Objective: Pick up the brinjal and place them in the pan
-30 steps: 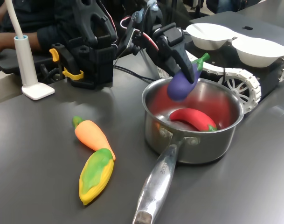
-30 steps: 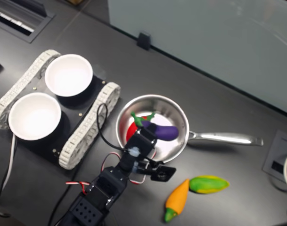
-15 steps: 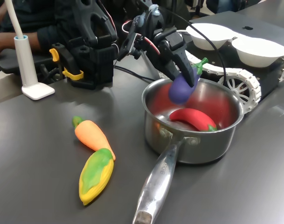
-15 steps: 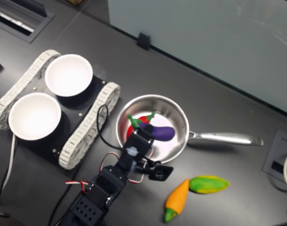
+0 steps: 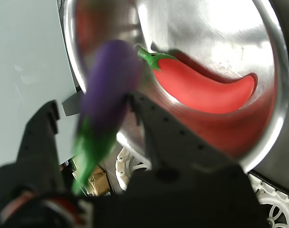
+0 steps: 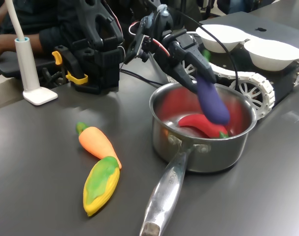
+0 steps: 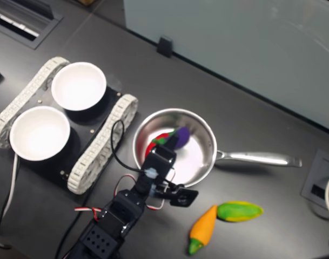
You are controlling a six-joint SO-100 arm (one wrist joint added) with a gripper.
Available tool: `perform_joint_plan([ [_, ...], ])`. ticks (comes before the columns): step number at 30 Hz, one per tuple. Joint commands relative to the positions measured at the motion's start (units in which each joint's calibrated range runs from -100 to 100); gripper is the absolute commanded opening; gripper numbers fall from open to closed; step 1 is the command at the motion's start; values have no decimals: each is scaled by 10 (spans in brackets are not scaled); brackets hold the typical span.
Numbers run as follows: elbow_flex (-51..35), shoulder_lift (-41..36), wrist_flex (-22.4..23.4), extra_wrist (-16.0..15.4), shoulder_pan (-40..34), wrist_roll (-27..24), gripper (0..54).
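- Brinjal, smooth purple toy eggplant (image 6: 211, 102), has swung from level to hanging nose-down, blurred, inside round steel pan (image 6: 161, 136) above red chilli (image 6: 204, 125).
- Black gripper (image 5: 93, 111) jaws parted; release apparently underway, placement nearly complete.

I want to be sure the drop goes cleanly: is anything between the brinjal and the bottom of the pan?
Partly. A red chilli already lies on the floor of the pan, right under the brinjal, which hangs at the gripper over the pan's opening. The steel beside the chilli is bare, and nothing covers the rim.
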Motion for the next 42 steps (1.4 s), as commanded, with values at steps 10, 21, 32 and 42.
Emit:
perform_joint_plan([
  [10,-37,-81,25,5,-17,-9,407],
  [21,-9,-145,15,5,-15,-16,387],
  [32,52,-232,-22,4,8,-19,126],
  [42,87,-315,12,4,-22,-15,17],
])
